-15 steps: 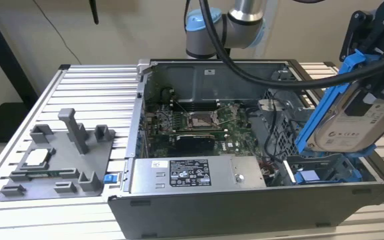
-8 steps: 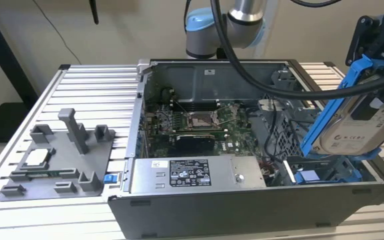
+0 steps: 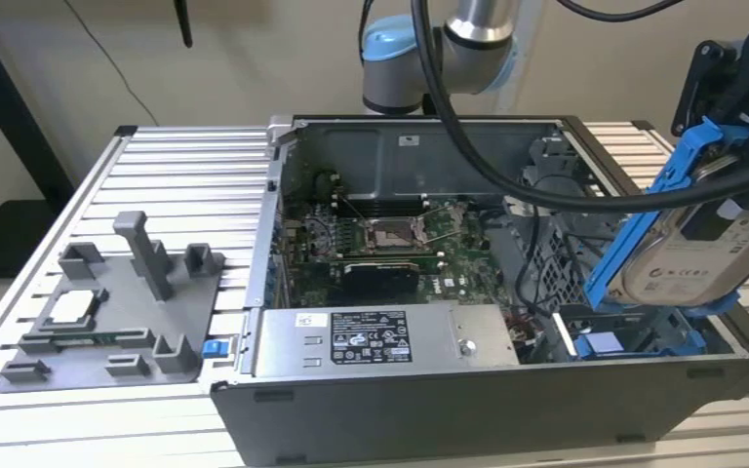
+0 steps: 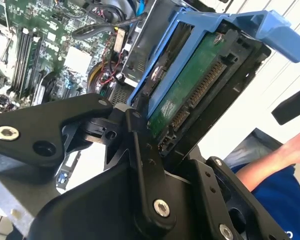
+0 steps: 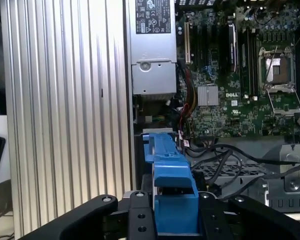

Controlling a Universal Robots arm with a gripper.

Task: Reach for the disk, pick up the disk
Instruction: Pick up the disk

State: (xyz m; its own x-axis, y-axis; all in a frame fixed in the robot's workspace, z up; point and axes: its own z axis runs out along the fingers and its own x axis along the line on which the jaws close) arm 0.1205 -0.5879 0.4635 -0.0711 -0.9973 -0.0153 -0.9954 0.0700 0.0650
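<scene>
Exterior view: claw (image 3: 720,210) is pinching the disk (image 3: 687,263), holding it tilted above the open computer case (image 3: 479,409). Picture edge is cutting off the claw's upper part; open room lying above the case rim.

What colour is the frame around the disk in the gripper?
Blue; the frame around the disk shows best in the exterior view.

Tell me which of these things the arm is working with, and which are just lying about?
In use:
- disk, in its blue frame, lifted above the case
- tool, shut on the disk

Lying about:
- open computer case
- motherboard
- power supply
- grey fixture tray
- person's hand
</scene>
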